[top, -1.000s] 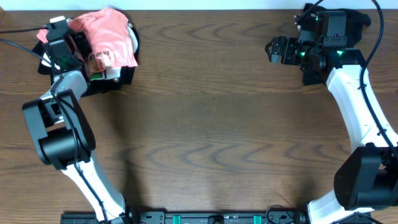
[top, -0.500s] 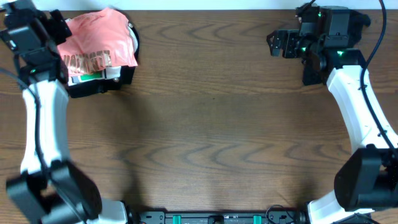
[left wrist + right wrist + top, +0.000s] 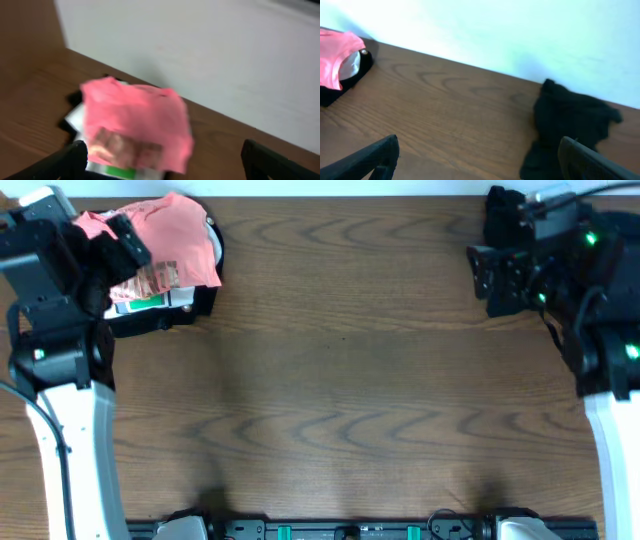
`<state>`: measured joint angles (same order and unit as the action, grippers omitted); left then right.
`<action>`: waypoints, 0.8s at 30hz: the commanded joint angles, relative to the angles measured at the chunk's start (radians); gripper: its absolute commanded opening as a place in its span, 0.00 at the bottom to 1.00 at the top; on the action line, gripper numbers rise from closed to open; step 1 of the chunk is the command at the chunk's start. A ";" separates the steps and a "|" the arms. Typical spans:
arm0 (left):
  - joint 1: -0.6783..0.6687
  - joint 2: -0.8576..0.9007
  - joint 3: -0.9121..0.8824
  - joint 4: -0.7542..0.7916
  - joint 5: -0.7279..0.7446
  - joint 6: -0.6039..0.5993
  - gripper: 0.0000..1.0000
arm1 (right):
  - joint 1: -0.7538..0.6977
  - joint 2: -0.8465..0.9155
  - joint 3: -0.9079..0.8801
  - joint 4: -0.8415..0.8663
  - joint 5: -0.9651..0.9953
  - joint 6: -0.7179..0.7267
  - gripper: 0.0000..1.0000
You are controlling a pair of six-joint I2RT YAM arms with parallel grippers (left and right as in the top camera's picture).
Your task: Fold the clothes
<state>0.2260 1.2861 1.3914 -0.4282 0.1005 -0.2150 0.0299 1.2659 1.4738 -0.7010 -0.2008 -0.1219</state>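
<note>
The salmon-pink T-shirt [image 3: 170, 235] lies folded, its dark print facing up, on top of a small pile of clothes [image 3: 160, 308] at the table's far left. It shows blurred in the left wrist view [image 3: 132, 120]. My left gripper [image 3: 113, 265] hovers over the pile's left side, open and holding nothing, with its fingers [image 3: 75, 155] wide apart well above the shirt. My right gripper [image 3: 487, 278] is at the far right, open and empty [image 3: 480, 155]. A crumpled black garment [image 3: 570, 125] lies just ahead of it.
Under the pink shirt are white, green and black layers [image 3: 120, 172]. A pale wall [image 3: 495, 30] runs along the table's back edge. The pile shows far left in the right wrist view [image 3: 337, 52]. Bare wooden table [image 3: 340, 380] lies between the arms.
My left gripper opened and drew back from the pink shirt, which stays on the pile. Both arms have risen towards the camera, and the right gripper has shifted right.
</note>
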 commanded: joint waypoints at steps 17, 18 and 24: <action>-0.043 -0.166 0.000 -0.525 0.304 -0.079 0.98 | 0.010 -0.061 0.013 -0.061 0.096 -0.025 0.99; -0.043 -0.166 0.000 -0.546 0.304 -0.079 0.98 | 0.010 -0.061 0.013 -0.063 0.096 -0.025 0.99; -0.043 -0.164 0.000 -0.605 0.299 -0.063 0.98 | 0.010 -0.061 0.013 -0.101 0.096 -0.025 0.99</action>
<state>0.1848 1.1221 1.3891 -1.0142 0.3901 -0.2905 0.0299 1.2087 1.4738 -0.7895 -0.1139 -0.1364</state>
